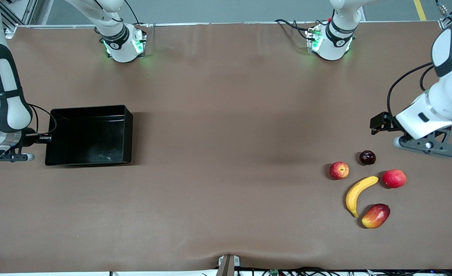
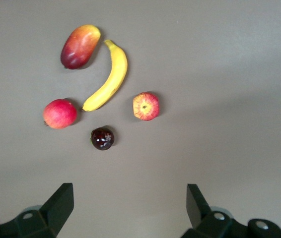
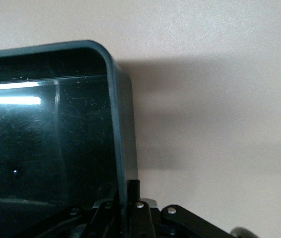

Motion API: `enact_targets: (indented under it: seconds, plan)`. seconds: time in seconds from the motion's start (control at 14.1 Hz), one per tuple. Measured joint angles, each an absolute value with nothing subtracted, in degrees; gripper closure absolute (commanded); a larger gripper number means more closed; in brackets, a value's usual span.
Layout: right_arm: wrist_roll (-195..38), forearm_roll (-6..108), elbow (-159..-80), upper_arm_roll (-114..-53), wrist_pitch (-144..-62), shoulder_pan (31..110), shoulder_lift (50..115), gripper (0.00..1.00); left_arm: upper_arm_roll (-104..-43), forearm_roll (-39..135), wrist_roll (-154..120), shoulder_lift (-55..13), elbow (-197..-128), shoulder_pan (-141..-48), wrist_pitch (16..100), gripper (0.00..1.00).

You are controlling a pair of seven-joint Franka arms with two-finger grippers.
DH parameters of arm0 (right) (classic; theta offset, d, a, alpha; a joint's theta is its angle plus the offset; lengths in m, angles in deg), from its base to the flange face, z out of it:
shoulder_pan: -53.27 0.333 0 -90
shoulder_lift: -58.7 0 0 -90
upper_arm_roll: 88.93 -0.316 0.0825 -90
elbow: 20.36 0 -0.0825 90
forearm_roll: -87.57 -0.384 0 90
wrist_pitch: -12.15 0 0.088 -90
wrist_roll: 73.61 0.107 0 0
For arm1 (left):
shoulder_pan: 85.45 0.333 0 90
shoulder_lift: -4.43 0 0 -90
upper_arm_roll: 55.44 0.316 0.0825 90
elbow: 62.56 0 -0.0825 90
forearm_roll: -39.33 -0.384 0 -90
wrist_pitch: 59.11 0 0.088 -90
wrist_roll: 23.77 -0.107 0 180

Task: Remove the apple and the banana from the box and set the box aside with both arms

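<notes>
1. Box (image 1: 89, 135) sits empty at the right arm's end of the worktop (image 1: 218, 153); the right tool (image 3: 123, 206) is clamped on its end wall.
2. Apple (image 1: 339, 170) and banana (image 1: 358, 193) lie out at the left arm's end.
3. Left tool (image 2: 129, 206) hangs open over the worktop near the fruit.
4. Best to release the wall only once the box rests flat, then lift straight up.

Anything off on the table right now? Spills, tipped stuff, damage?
Nothing stands out. The box sits upright and empty at the right arm's end, right claw shut on its wall. Apple, banana and three other fruits lie intact under the open left claw.
</notes>
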State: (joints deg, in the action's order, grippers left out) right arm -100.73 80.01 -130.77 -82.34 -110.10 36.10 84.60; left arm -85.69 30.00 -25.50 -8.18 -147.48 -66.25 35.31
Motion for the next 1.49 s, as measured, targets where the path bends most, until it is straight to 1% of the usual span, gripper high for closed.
enact_targets:
  seconds: [0.21,0.35,0.5,0.57,0.71,0.85,1.06,1.13,1.27,1.49]
  plan:
    - [-100.7,80.0,-130.2,-82.9,-107.3,36.1,84.7,0.0,-85.6,30.0,-23.9,-6.4,-147.7,-64.9,34.7,0.0]
    - [-100.7,79.9,-125.8,-83.8,-103.8,36.6,84.6,0.0,-85.5,30.1,-22.0,-5.7,-147.8,-64.4,34.6,0.0]
    - [-100.7,79.9,-119.6,-85.0,-101.2,38.3,84.4,0.0,-85.1,30.2,-18.4,-4.8,-147.8,-65.1,34.6,0.0]
    - [-100.7,79.9,-116.1,-85.5,-99.3,39.7,84.3,0.0,-83.6,30.2,-17.3,-4.2,-147.8,-66.7,34.6,0.0]
    - [-100.6,79.9,-109.5,-85.9,-95.5,43.5,84.4,0.0,-76.8,30.2,-16.9,-2.9,-148.0,-72.9,33.7,0.0]
    - [-100.4,80.0,-105.3,-86.0,-94.9,45.9,84.9,0.0,-71.1,30.2,-16.9,-1.8,-148.0,-77.3,32.4,0.0]
    - [-100.1,80.2,-99.2,-86.0,-93.8,48.7,85.4,0.0,-64.4,30.3,-16.9,-0.5,-148.1,-82.5,31.3,0.0]
    - [-98.0,80.2,-97.5,-86.0,-92.0,49.8,85.2,0.0,-63.2,30.4,-16.9,0.0,-148.3,-83.4,30.7,0.0]
    - [-87.6,80.2,-95.6,-86.0,-85.8,51.8,83.6,0.0,-62.6,31.9,-16.9,1.7,-149.5,-84.4,30.6,0.0]
    - [-79.1,80.9,-95.0,-86.0,-75.5,53.4,78.7,0.0,-61.9,35.2,-16.8,6.4,-154.5,-84.9,32.6,0.0]
